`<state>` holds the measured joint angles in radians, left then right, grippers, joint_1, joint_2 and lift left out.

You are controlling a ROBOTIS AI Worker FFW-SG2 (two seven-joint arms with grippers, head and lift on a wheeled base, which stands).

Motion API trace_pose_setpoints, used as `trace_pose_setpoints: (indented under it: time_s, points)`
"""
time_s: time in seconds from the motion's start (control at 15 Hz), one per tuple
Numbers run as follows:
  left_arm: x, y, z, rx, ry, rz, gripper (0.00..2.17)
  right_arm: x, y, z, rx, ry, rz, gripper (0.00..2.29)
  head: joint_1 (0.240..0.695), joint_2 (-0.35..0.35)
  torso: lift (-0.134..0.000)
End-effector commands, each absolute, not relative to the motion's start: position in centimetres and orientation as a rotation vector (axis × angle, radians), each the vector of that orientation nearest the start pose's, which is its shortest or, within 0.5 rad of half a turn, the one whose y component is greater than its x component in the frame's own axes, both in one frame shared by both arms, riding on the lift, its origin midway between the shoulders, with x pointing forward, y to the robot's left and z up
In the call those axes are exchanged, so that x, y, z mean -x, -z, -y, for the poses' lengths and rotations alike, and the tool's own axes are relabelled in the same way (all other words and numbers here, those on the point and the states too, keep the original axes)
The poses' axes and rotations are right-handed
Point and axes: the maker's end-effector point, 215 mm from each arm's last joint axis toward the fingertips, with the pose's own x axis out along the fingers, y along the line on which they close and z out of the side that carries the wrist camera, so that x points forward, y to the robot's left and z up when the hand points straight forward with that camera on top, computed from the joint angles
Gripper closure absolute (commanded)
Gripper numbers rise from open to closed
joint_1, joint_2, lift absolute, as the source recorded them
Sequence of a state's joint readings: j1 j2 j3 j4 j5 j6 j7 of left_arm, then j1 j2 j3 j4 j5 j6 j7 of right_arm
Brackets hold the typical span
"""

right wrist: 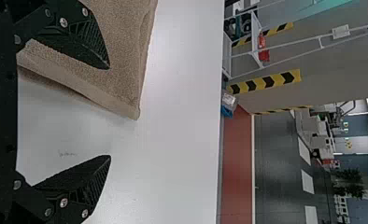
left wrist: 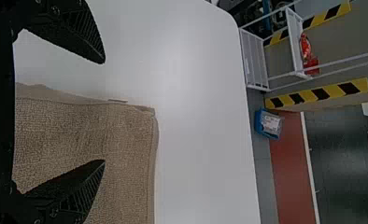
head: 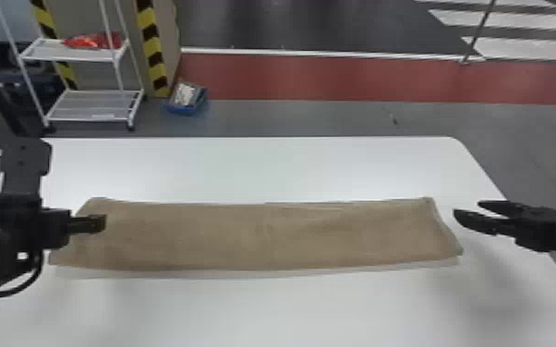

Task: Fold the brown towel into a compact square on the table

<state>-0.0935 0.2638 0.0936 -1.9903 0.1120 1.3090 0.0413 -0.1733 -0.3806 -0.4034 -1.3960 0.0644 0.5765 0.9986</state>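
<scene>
We have the towel (head: 263, 235) in a long strip on the surface (head: 263, 170); our left gripper (head: 101, 223) and right gripper (head: 468, 209) hover at its ends, jaws wide open.

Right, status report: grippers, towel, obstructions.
Left gripper, jaws open, over left end of towel. Right gripper, jaws open, beyond right end. Towel a long strip, not yet square. Nothing lying on it.

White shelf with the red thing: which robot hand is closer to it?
Left. The left gripper is in front of the shelf, over the towel; the right gripper is far off to the shelf's right.
</scene>
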Motion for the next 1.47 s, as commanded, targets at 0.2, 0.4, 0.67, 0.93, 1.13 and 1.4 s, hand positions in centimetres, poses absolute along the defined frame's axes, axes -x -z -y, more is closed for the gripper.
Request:
trace_pose_setpoints:
  time_s: [0.2,0.4,0.67,0.93,1.13,1.4]
  points:
    - [-52.0,40.3,-37.1,-0.139,-0.160,-0.782,0.13,-54.1,41.0,43.7,-0.040,-0.419,-0.559,0.23,0.695,-0.069,-0.128]
    - [-52.1,40.2,-37.0,-0.138,-0.159,-0.779,0.13,-54.1,40.9,43.6,-0.035,-0.418,-0.563,0.23,0.695,-0.068,-0.128]
    - [-52.5,40.3,-36.8,-0.148,-0.157,-0.771,0.13,-54.2,41.1,43.5,-0.014,-0.405,-0.569,0.23,0.695,-0.069,-0.128]
    - [-52.6,40.4,-36.9,-0.148,-0.159,-0.772,0.14,-54.1,41.0,43.0,0.012,-0.410,-0.579,0.23,0.695,-0.068,-0.128]
    - [-52.4,40.7,-37.0,-0.152,-0.160,-0.782,0.15,-54.2,41.0,42.9,0.018,-0.410,-0.580,0.23,0.695,-0.062,-0.128]
    - [-52.0,41.4,-37.2,-0.157,-0.165,-0.800,0.21,-54.4,41.1,42.6,0.025,-0.410,-0.579,0.23,0.695,-0.058,-0.128]
